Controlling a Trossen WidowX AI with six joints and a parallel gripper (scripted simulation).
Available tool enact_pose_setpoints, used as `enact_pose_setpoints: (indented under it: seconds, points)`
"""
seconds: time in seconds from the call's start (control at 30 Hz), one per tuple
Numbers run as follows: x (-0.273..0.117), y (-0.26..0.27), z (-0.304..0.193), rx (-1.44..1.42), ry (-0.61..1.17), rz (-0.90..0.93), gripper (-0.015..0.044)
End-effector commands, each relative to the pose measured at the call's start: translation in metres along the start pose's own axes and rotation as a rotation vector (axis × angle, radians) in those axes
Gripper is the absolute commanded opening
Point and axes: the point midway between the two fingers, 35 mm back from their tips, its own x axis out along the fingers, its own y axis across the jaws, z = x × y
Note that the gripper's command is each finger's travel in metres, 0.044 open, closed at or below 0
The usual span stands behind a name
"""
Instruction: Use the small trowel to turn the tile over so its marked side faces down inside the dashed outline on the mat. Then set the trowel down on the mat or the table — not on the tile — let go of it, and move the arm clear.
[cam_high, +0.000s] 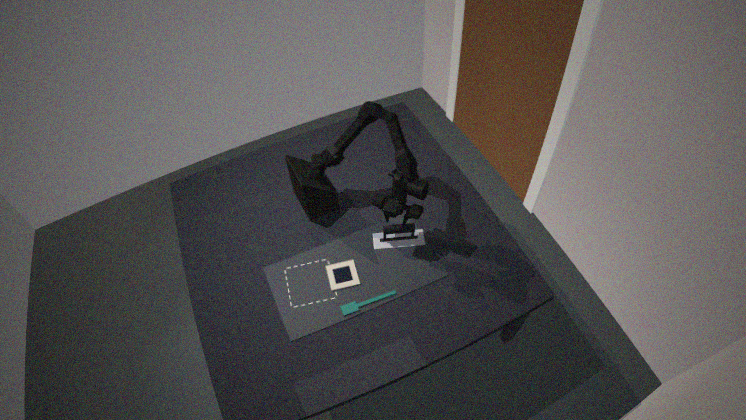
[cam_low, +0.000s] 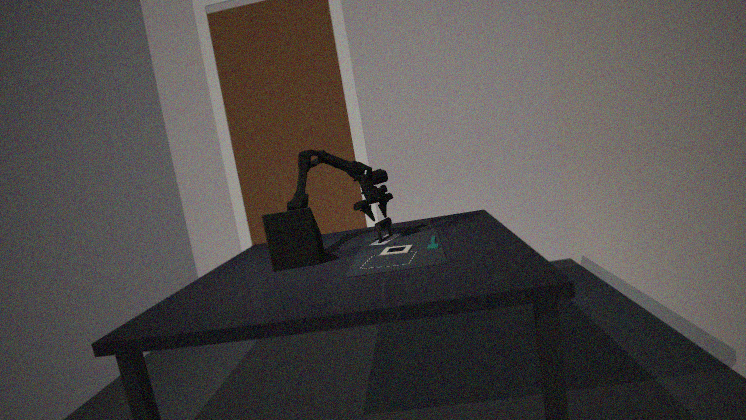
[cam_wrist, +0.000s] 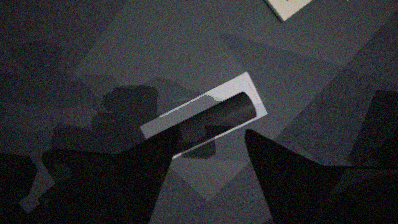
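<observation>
The tile (cam_high: 342, 274) (cam_low: 396, 249), cream with a dark square on top, lies flat on the mat (cam_high: 302, 324) (cam_low: 433, 260), overlapping the right side of the dashed outline (cam_high: 291, 306) in the top view; one corner of the tile (cam_wrist: 287, 7) shows in the wrist view. The trowel (cam_high: 380, 243) (cam_low: 383, 225) (cam_wrist: 240, 86), a pale flat blade with a dark raised bar handle, lies flat near the mat's back corner. My gripper (cam_high: 396, 221) (cam_low: 379, 218) (cam_wrist: 211, 131) is open and empty above the handle. In the wrist view the handle runs slantwise beyond the fingertips.
A teal flat-bladed tool (cam_high: 349, 308) (cam_low: 432, 243) lies on the mat in front of the tile. The dark arm base (cam_high: 313, 195) (cam_low: 292, 240) stands behind the mat. Arm shadows fall around the trowel.
</observation>
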Motion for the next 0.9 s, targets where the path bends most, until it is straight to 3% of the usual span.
enact_pose_setpoints:
  seconds: [0.0, 0.87]
  points:
    - [0.000, -0.001, -0.002, -0.106, -0.032, 0.015, 0.0300]
    - [0.009, -0.009, -0.016, -0.951, -0.282, 0.025, 0.0300]
